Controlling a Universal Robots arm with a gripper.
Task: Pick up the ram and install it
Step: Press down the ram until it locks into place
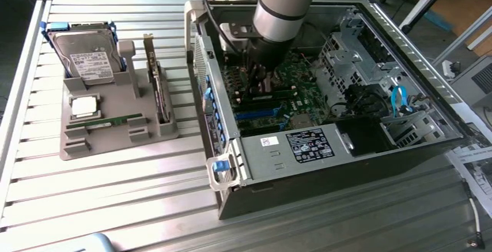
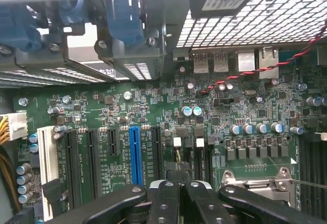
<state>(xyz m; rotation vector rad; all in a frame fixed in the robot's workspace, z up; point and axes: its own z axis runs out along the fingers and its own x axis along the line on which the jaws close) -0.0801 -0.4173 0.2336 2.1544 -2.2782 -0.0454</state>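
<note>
From my seat, the gripper (image 2: 176,203) hangs low over the motherboard (image 2: 153,112) inside the open PC case (image 1: 254,171), fingers pinched together with no stick visible between them, so I'd guess I'm just hovering near the slots. Past the case, the ram (image 1: 103,124) sits in its groove on the grey holder tray (image 1: 115,139), standing on its long edge, long axis running along the tray's front edge, roughly left-right in the exterior view. Behind it the tray props the hard drive (image 1: 89,59) upright so everything's easy to grab.
</note>
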